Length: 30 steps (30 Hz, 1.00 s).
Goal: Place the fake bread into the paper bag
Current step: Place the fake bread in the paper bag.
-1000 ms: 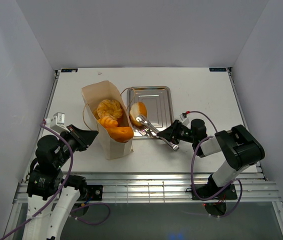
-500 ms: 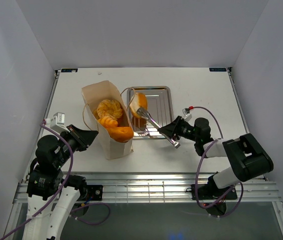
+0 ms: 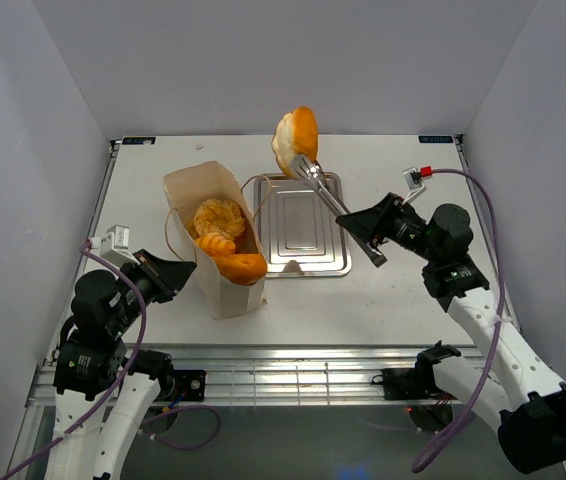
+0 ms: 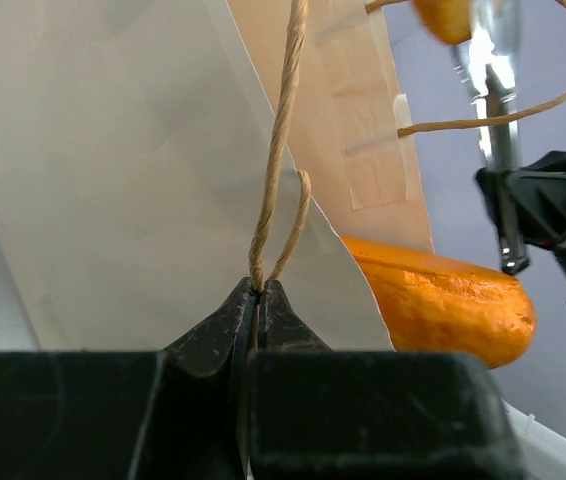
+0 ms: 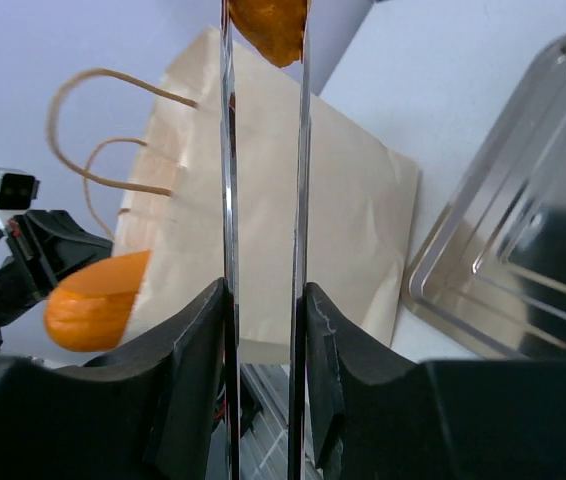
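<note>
A roll [image 3: 296, 138] hangs high in tongs [image 3: 328, 190] above the far end of the tray [image 3: 308, 250], with the paper bag [image 3: 225, 296] just to its left on the counter [image 3: 403, 290].

The right claw [image 3: 365, 226] is pressed together on the handles of the tongs, and their thin metal blades pinch the orange roll at the tips, well clear of the tray. The left claw [image 4: 258, 295] is closed tight, pinching the bag's cord handle [image 4: 281, 150] where the two strands meet. The bag's mouth faces up. Inside it sit a couple of golden breads [image 3: 218, 215], and a long loaf [image 3: 238, 266] pokes out over the near rim. From above I cannot quite tell whether the bag stands straight or leans.
</note>
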Tool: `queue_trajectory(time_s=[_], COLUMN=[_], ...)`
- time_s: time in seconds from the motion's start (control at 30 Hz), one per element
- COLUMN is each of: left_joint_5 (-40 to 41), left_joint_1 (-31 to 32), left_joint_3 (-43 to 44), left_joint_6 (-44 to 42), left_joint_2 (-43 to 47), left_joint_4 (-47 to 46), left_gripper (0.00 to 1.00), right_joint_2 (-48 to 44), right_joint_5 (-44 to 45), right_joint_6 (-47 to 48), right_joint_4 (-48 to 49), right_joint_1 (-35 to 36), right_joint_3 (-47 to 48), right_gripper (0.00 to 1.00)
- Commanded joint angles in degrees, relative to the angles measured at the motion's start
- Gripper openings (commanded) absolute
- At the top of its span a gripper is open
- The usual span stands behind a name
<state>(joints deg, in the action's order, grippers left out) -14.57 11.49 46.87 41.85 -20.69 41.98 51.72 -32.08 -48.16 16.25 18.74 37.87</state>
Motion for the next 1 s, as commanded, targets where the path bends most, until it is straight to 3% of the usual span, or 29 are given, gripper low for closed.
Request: queue_trajectory(time_s=[0.0, 0.17, 0.3, 0.47, 0.73, 0.9, 0.97], left_joint_5=[-0.72, -0.81, -0.64, -0.46, -0.81, -0.55, -0.55], left_joint_1=[0.29, 0.29, 0.38, 0.38, 0.29, 0.29, 0.29], left_joint_3=[0.68, 1.03, 1.73, 2.08, 2.17, 2.52, 2.70], left_joint_6=[-0.10, 0.08, 0.17, 0.52, 1.13, 1.13, 1.13], left_joint_2=[-0.32, -0.14, -0.40, -0.67, -0.76, -0.67, -0.67], left_joint_4=[0.91, 0.91, 1.18, 1.09, 0.74, 1.09, 1.27], left_gripper=[0.00, 0.00, 0.00, 0.00, 0.00, 0.00, 0.00], right_joint_2=[-1.98, -2.24, 0.39, 1.71, 6.45, 4.79, 6.10], right_joint_5=[-1.67, -5.71, -14.05, -18.01, -16.09, -11.26, -10.55], right_joint_6=[6.24, 7.12, 4.84, 2.64, 3.07, 5.36, 6.76], right_joint_4=[-10.18, -15.28, -15.02, -14.40, -17.81, -16.95, -21.86], right_joint_1=[-0.37, -0.29, 0.41, 5.77, 17.37, 20.02, 20.02], right_joint_3=[8.35, 17.49, 22.15, 25.59, 27.25, 29.10, 32.52], right_gripper=[0.08, 0.08, 0.08, 0.08, 0.09, 0.11, 0.11])
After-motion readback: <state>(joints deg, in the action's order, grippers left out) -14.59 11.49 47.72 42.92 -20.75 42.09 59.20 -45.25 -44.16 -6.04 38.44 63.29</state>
